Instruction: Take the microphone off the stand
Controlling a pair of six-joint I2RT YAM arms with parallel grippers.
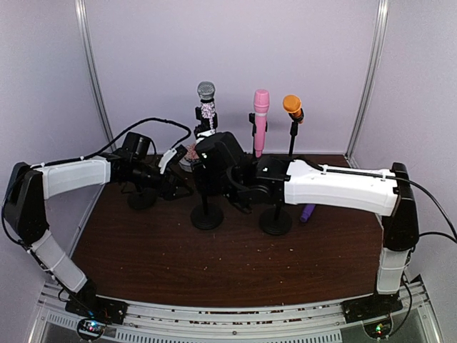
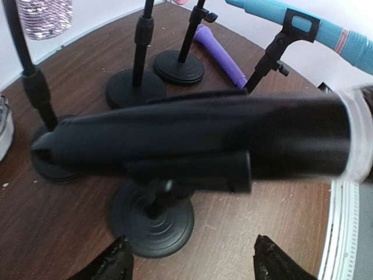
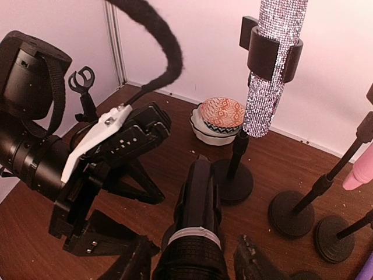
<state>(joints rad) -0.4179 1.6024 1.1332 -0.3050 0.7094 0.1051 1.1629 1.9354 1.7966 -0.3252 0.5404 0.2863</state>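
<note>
The left gripper [image 2: 192,242] is holding its jaws wide apart near the black microphone [image 2: 204,140]; the right gripper [image 3: 192,242] is straddling it, grip unclear. Stands [image 1: 206,218] are sitting on the brown worktop [image 1: 214,264] between pale walls [image 1: 235,43].

Top view high behind, looking down over table [image 1: 178,264], wrist views close, all sharing black microphone [image 2: 198,146]
</note>
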